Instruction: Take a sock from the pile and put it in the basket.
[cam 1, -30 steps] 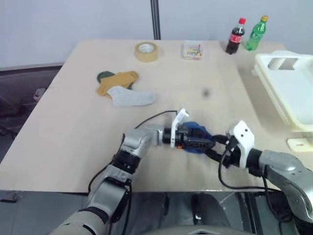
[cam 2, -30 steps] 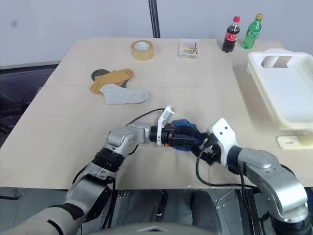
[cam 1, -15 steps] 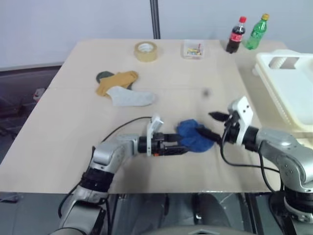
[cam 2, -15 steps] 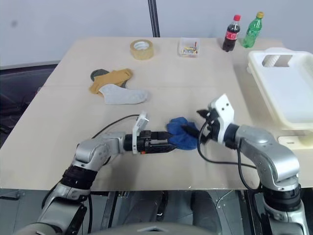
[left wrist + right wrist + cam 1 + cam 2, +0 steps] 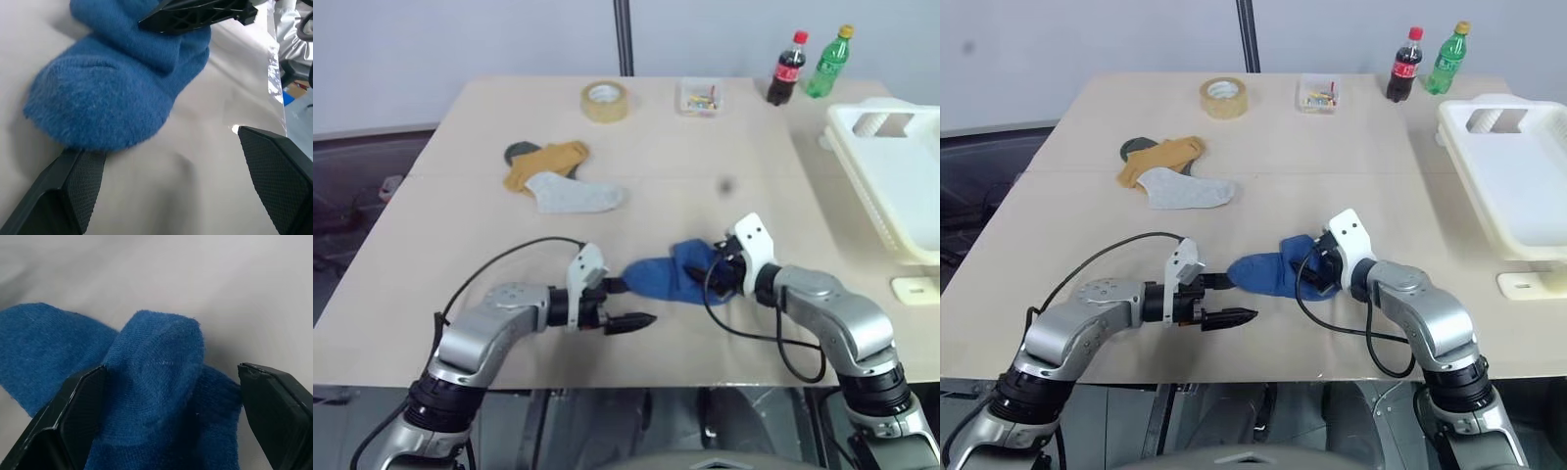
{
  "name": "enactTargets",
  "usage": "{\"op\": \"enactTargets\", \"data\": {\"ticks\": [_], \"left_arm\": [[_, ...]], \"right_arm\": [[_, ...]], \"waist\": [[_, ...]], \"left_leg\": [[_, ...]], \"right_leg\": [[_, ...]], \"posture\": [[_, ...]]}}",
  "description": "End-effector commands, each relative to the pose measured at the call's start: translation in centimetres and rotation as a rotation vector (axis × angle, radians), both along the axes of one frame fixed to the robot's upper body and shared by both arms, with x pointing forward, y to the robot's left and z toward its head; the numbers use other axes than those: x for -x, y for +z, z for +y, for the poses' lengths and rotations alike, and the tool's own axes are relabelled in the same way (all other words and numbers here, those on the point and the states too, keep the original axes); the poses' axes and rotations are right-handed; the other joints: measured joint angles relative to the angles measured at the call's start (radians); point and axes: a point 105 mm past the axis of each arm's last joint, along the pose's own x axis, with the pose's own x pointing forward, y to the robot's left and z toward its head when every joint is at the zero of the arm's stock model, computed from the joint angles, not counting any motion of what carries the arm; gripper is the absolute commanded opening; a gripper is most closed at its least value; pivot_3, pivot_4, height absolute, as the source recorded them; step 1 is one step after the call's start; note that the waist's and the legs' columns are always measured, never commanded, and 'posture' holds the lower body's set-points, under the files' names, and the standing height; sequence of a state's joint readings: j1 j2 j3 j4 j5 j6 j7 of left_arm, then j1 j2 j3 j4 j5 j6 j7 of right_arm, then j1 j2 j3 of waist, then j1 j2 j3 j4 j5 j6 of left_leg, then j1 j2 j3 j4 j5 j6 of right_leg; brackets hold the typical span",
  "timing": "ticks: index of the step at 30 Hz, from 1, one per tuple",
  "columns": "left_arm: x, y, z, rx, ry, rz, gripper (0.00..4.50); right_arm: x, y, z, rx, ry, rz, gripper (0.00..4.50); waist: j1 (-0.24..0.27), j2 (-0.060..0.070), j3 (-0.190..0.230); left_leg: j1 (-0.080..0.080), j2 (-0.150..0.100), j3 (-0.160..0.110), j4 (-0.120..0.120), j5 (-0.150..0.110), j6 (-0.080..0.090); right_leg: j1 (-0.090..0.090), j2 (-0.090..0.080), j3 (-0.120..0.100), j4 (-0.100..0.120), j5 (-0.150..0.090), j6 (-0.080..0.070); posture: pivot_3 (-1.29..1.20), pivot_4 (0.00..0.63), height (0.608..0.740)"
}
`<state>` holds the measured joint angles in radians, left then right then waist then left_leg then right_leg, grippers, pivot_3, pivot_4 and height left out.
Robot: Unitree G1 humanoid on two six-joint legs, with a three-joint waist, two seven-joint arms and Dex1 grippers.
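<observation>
The left gripper stood wide open, one finger touching the blue sock's toe. The sock lay flat on the table — apparently unheld. The right gripper straddled its cuff, jaws wide. Basket far right.

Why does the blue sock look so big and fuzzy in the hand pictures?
In the right wrist view the blue sock sits close between the open black fingers, and the table behind blurs; in the left wrist view its nap shows too; the left eye view is even and sharp.
</observation>
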<state>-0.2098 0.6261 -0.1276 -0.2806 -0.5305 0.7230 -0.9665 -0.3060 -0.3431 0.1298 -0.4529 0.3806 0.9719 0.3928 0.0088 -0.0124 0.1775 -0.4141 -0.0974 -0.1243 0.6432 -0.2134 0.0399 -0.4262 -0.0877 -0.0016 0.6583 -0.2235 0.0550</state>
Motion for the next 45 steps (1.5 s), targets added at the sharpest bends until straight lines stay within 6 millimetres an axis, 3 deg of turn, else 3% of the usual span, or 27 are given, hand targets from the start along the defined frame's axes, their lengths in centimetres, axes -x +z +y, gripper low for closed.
{"op": "enactTargets", "data": {"ticks": [1,5,11,15,21,31,35,39,45], "left_arm": [[-1.1,1.4,-1.6,0.054,-0.017,-0.062,4.50],[-3.1,1.8,-2.9,0.066,-0.008,-0.107,4.50],[-3.9,1.9,-3.8,0.064,-0.047,-0.135,4.50],[-4.1,1.8,-4.1,0.062,-0.071,-0.148,4.50],[-4.2,2.0,-5.8,0.071,-0.144,-0.173,4.50],[-3.7,2.6,-8.3,0.097,-0.277,-0.183,4.50],[-3.4,1.4,-8.1,0.034,-0.312,-0.187,4.50],[-4.3,0.7,-6.5,-0.054,-0.275,-0.222,4.50],[-5.0,1.7,-3.9,-0.048,-0.208,-0.234,4.50]], "right_arm": [[0.4,3.4,-0.1,-0.066,0.014,-0.130,4.45],[2.1,3.8,-0.8,-0.012,0.094,-0.159,4.45],[1.7,2.9,-2.6,0.119,0.029,-0.208,4.45],[1.1,0.8,-3.4,0.220,0.001,-0.211,4.45],[0.9,-2.7,-2.2,0.282,0.074,-0.170,4.45],[1.5,-1.5,-2.3,0.249,0.084,-0.211,4.45],[1.7,-1.0,-2.8,0.255,0.050,-0.226,4.45],[2.6,0.9,-4.5,0.251,0.009,-0.219,4.45],[3.1,0.8,-5.1,0.281,0.013,-0.183,4.45]], "waist": [[0.003,0.000,0.000],[0.005,-0.001,0.000],[-0.004,-0.001,0.000],[-0.004,-0.001,0.000],[-0.004,-0.001,0.000],[-0.013,-0.002,-0.001],[-0.014,-0.002,-0.001],[-0.012,-0.001,0.000],[-0.014,-0.001,0.000]], "left_leg": [[0.000,0.000,0.000,0.000,0.000,0.000],[-0.001,-0.001,0.000,0.001,0.000,0.000],[0.000,0.000,0.003,0.000,0.000,0.000],[0.000,0.000,0.002,0.001,0.000,0.000],[0.000,0.000,0.003,0.001,0.000,0.000],[0.001,0.000,0.002,0.003,0.000,0.000],[0.001,0.000,0.002,0.003,0.000,0.000],[0.001,0.000,0.002,0.003,0.000,0.000],[0.001,0.001,0.001,0.004,0.000,0.000]], "right_leg": [[0.000,0.000,-0.001,0.000,0.000,0.000],[0.001,0.002,-0.003,-0.001,0.000,0.000],[-0.001,0.000,-0.001,0.000,0.000,0.000],[0.000,0.001,-0.001,0.000,0.000,0.000],[0.000,0.002,-0.001,0.000,0.000,0.000],[0.002,0.002,-0.002,0.001,0.000,0.001],[0.002,0.002,-0.002,0.001,0.000,0.001],[0.001,0.002,-0.002,0.001,0.000,0.001],[0.002,0.002,-0.002,0.001,0.000,0.001]], "posture": [[0.00,0.150,0.740],[0.00,0.150,0.740],[0.00,0.150,0.740],[0.00,0.150,0.740],[0.00,0.150,0.740],[0.00,0.150,0.740],[0.00,0.150,0.740],[0.00,0.150,0.740],[0.00,0.150,0.740]]}}
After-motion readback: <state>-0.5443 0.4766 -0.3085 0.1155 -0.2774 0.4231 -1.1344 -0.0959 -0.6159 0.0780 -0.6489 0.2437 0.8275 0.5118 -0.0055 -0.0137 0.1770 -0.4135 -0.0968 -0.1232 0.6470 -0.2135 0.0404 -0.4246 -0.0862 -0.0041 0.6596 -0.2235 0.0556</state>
